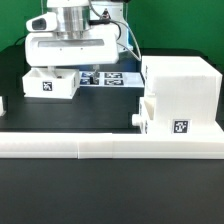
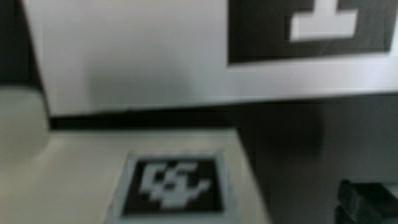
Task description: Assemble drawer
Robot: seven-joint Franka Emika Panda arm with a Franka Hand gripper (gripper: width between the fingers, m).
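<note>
A white open drawer box point(image 1: 48, 83) with a marker tag lies on the table at the exterior view's left. My gripper point(image 1: 68, 68) hangs just past its right end, its fingertips down below the box's rim. The blurred wrist view shows a white panel with a tag point(image 2: 173, 184) right under my gripper point(image 2: 205, 206). One dark finger point(image 2: 370, 200) stands far out to the side, with nothing held, and the other finger does not show. The big white drawer housing point(image 1: 180, 88) stands at the right. A smaller drawer point(image 1: 165, 120) with a knob point(image 1: 137, 118) sticks out of it.
The marker board point(image 1: 108, 77) lies between the drawer box and the housing; it also shows in the wrist view point(image 2: 143, 60). A long white rail point(image 1: 100, 148) runs across the front of the table.
</note>
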